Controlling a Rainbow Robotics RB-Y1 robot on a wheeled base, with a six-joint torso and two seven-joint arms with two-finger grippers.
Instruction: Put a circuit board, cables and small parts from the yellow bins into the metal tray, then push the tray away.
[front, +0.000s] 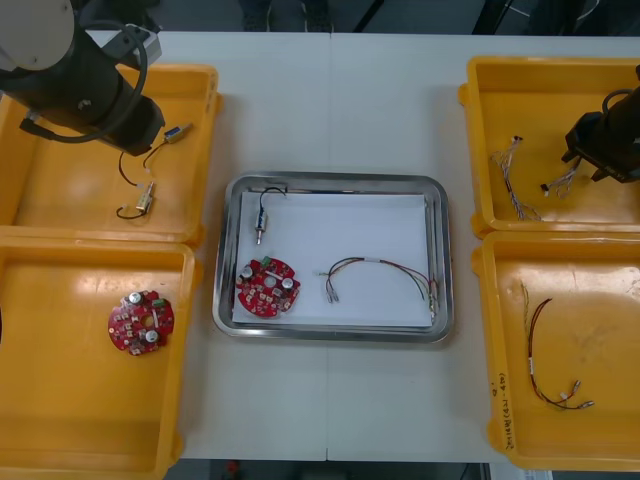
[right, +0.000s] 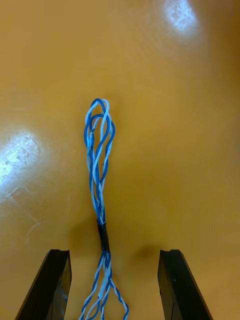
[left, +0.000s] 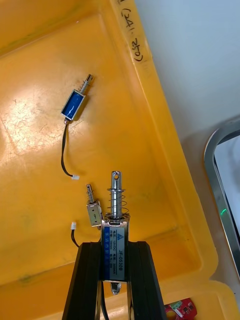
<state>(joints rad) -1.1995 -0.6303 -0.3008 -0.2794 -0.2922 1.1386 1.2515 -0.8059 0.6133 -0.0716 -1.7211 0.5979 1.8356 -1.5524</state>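
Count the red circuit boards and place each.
2. One circuit board lies in the metal tray, at its near left corner; the other in the near left yellow bin. The left arm could hide another.

Left arm (front: 80, 95) black, pale grey casing; fingers (right: 52, 285) black, slab-shaped.

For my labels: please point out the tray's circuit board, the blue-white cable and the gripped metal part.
circuit board (front: 267, 285): front view, its red middle.
blue and white cable (right: 103, 235): right wrist view, black wrap.
small metal part (left: 115, 245): left wrist view, labelled body.
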